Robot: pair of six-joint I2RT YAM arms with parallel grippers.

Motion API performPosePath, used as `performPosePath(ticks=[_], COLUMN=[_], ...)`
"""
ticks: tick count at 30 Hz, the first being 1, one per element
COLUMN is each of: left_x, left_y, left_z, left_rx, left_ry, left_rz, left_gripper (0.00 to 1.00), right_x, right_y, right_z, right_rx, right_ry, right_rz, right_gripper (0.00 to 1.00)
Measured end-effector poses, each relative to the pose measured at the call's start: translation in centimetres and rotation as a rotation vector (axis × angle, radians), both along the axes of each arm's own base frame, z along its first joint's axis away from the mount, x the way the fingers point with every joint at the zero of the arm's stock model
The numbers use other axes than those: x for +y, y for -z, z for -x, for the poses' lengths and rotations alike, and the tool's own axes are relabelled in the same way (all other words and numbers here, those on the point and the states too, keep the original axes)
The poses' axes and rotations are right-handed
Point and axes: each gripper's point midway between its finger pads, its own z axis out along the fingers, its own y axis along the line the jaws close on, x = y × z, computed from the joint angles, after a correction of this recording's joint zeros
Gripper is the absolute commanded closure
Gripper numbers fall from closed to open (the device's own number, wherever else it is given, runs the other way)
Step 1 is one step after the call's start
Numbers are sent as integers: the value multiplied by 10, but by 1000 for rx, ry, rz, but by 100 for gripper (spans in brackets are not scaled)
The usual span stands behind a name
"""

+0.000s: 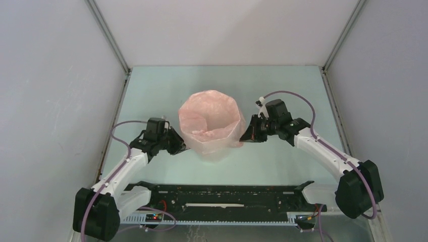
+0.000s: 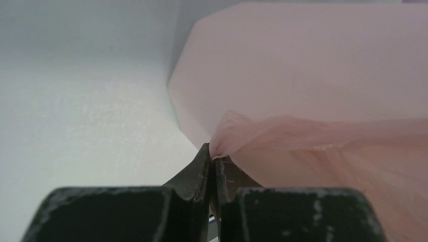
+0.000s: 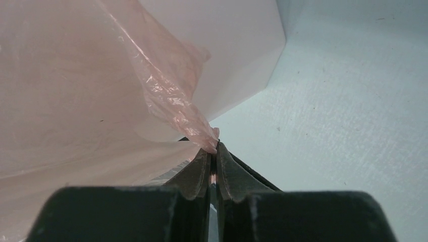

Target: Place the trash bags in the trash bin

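Left hand point(image 2: 212, 154), right hand point(image 3: 214, 151) pinch bag point(image 3: 171, 101); bin point(image 3: 242, 55) upright.

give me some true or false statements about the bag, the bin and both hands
1. The left hand is shut on a fold of the trash bag. True.
2. The trash bin stands upright between the two arms. True.
3. The right hand is open and clear of the trash bag. False: it is shut on a pinch of the bag's edge.
4. The trash bag lies in a heap apart from the trash bin. False: it is spread over the bin's mouth and hangs down its outside.
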Motion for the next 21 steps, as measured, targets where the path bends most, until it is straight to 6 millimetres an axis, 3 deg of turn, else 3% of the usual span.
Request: performPosePath(ticks=[7, 11, 14, 17, 21], left_x=[-34, -56, -70, -72, -72], left_y=[5, 3, -1, -1, -1], left_z=[4, 10, 12, 14, 14], left_rx=[16, 31, 22, 19, 19], left_ry=[97, 174, 223, 235, 235], left_rz=[23, 18, 21, 21, 20], left_gripper=[88, 88, 87, 87, 86], right_x=[-17, -45, -70, -96, -125], right_y=[-1, -11, -18, -35, -83], right_z=[-7, -10, -6, -6, -11], right_rx=[-17, -54, -72, -102, -217], right_ry=[37, 98, 145, 193, 254], right_rz=[20, 46, 91, 159, 212], right_gripper=[66, 52, 36, 22, 17])
